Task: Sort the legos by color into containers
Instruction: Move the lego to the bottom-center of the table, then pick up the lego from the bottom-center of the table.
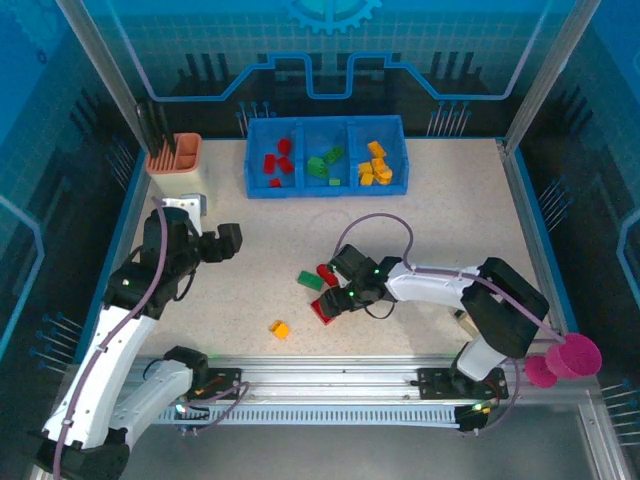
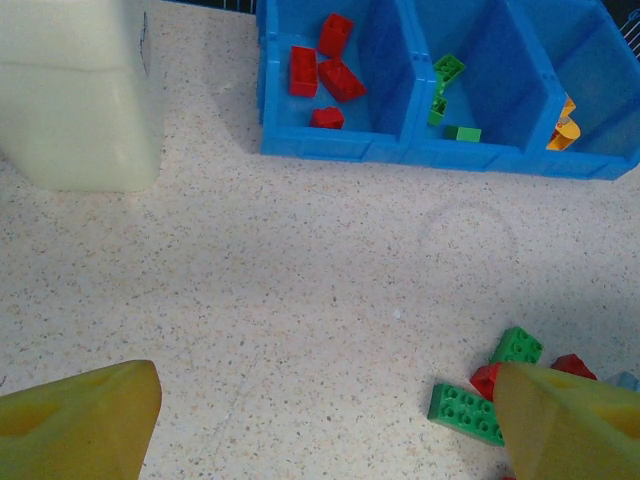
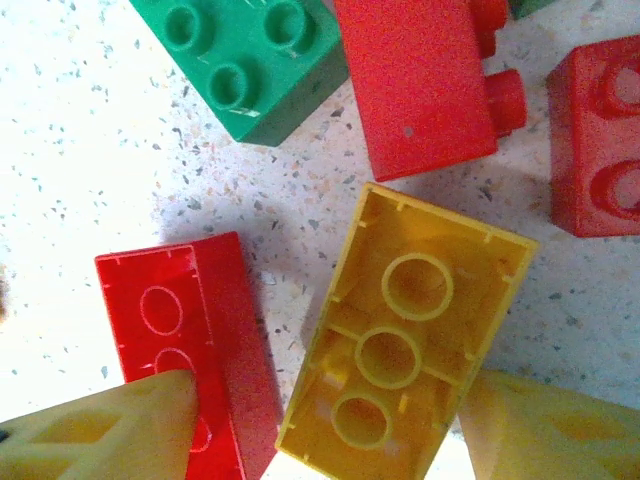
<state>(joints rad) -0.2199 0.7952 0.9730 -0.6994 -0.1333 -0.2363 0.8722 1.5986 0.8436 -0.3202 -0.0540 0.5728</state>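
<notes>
Right fingers (image 3: pixel 100 430) lowered, parted astride upturned yellow lego (image 3: pixel 400 330), left fingers (image 2: pixel 70 420) hovering, wide, empty

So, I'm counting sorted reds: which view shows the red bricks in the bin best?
Left wrist: four red bricks sit close and distinct in the left compartment. Top external shows them smaller, clustered.

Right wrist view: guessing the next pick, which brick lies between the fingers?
The yellow brick, hollow side up, in the gap of the right gripper. A red brick is partly behind one finger; the green brick lies farther off.
</notes>
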